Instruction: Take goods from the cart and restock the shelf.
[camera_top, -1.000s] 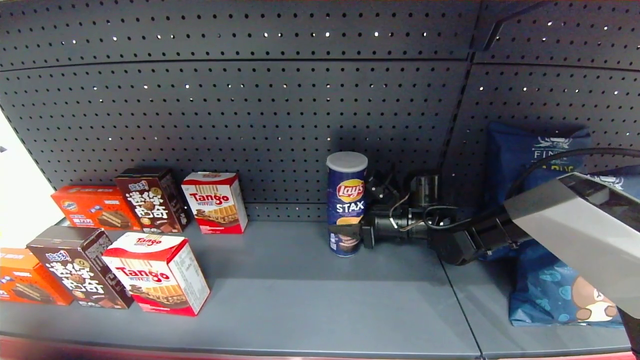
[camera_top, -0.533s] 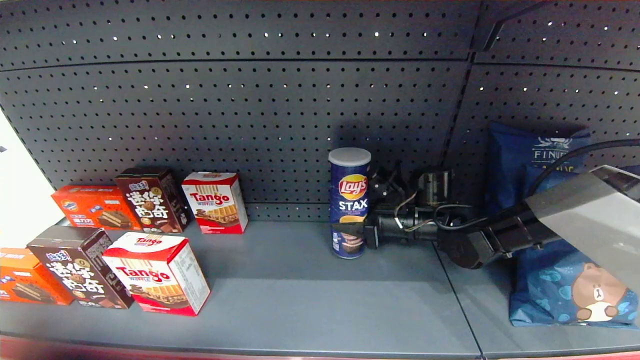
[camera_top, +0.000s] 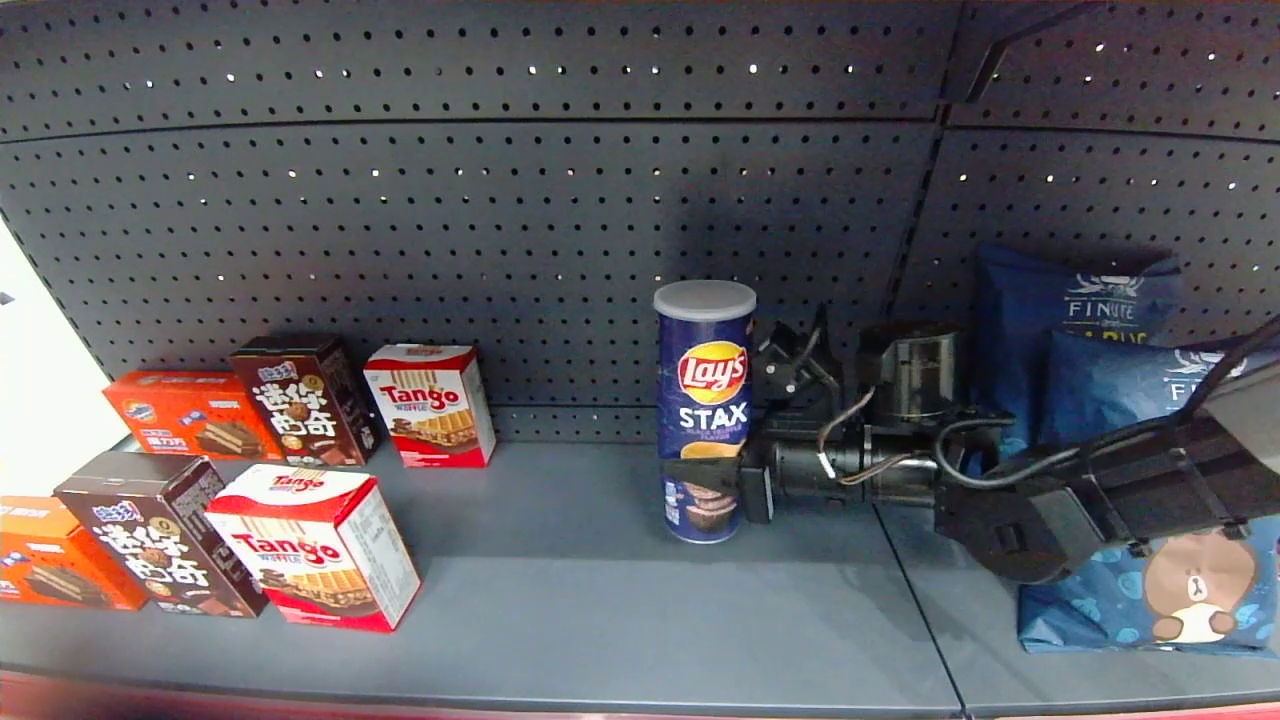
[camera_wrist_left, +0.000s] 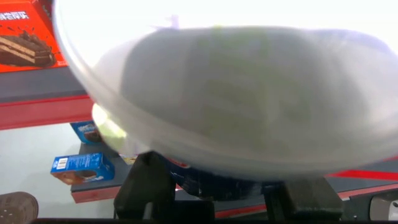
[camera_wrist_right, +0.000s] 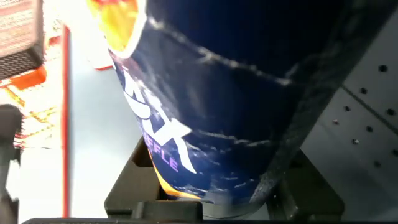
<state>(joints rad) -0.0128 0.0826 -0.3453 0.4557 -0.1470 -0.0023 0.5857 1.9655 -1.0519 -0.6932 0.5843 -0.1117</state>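
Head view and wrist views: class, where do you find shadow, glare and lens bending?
Head view: the chip can and right gripper cast a shadow on the pegboard, whose seams bow from the lens; a white patch glares at the left edge. Left wrist view: a pale round shape is washed with light. Right wrist view: light streaks run along the can.

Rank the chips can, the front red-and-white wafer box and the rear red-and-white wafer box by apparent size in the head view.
1-2, unranked: front red-and-white wafer box and chips can look about alike; the box is nearer the camera.
3: rear red-and-white wafer box, smallest.
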